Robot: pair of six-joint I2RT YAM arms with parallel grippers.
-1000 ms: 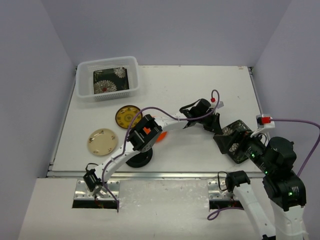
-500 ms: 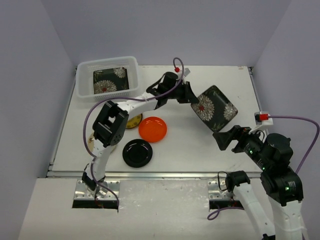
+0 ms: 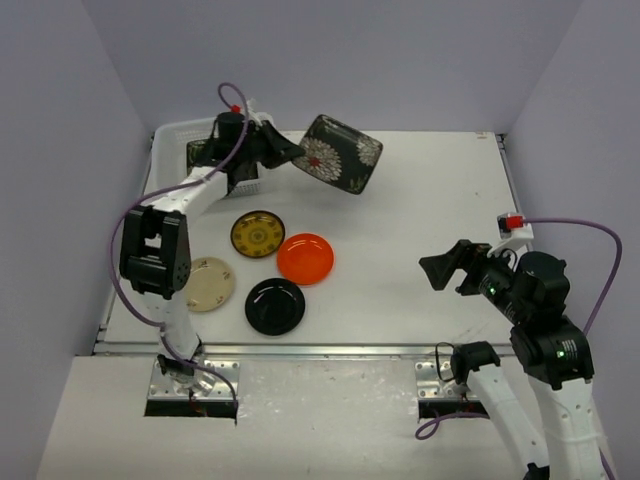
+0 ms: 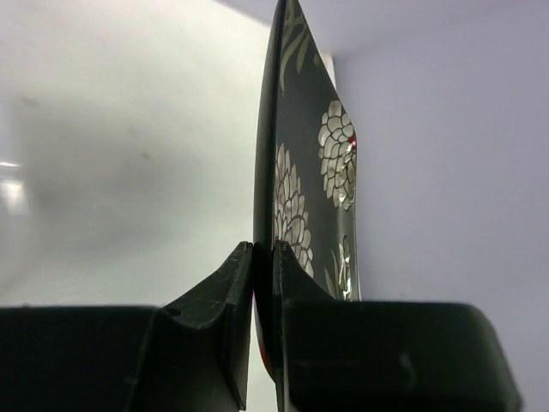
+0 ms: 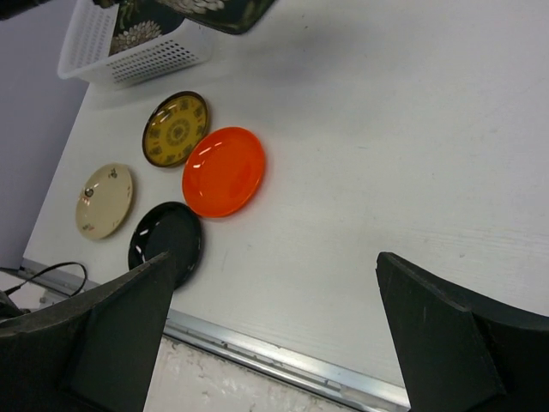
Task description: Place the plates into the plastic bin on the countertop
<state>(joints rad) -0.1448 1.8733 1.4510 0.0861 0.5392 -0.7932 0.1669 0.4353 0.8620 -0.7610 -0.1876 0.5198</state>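
Observation:
My left gripper [image 3: 296, 156] is shut on the rim of a black square plate with white flowers [image 3: 341, 153], holding it in the air just right of the plastic bin [image 3: 165, 133]. In the left wrist view that plate [image 4: 296, 172] stands edge-on between the closed fingers [image 4: 240, 283]. A second flowered plate [image 3: 197, 152] lies inside the bin [image 5: 129, 53]. On the countertop [image 3: 420, 200] lie the yellow-patterned [image 3: 257, 233], orange [image 3: 305, 258], black [image 3: 275, 306] and cream [image 3: 205, 283] round plates. My right gripper [image 3: 445, 270] hovers open at the near right, holding nothing.
A metal rail [image 3: 300, 350] runs along the countertop's near edge. Lilac walls enclose the left, back and right sides. The left arm [image 3: 150, 250] stretches along the left side, over the cream plate's edge. A purple cable loops above the left gripper.
The left arm has swung the flowered plate from the right-centre of the countertop to the back left, beside the bin. The right arm has stayed near the right front, still open.

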